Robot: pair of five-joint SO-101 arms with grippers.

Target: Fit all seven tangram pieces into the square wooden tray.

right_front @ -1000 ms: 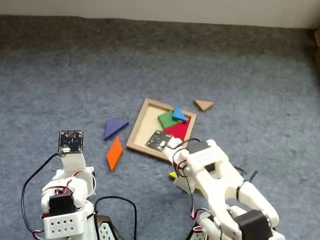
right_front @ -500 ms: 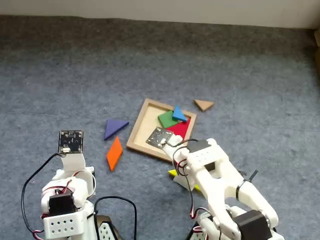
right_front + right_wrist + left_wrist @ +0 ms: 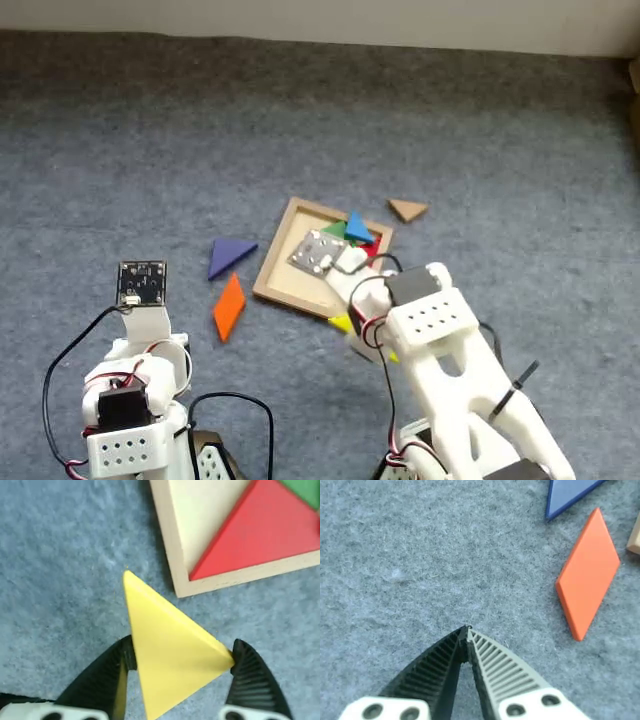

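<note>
Grip: right gripper (image 3: 183,652) clamps the yellow triangle (image 3: 167,645) by opposite edges. Piece is rigid, light, probably slick; tray (image 3: 167,535) corner just ahead. Left gripper (image 3: 466,631) closed, empty.

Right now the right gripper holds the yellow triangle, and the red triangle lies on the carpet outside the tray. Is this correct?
Not quite. The red triangle lies inside the tray, in a corner; the right wrist view shows it. The right gripper does hold the yellow triangle.
</note>
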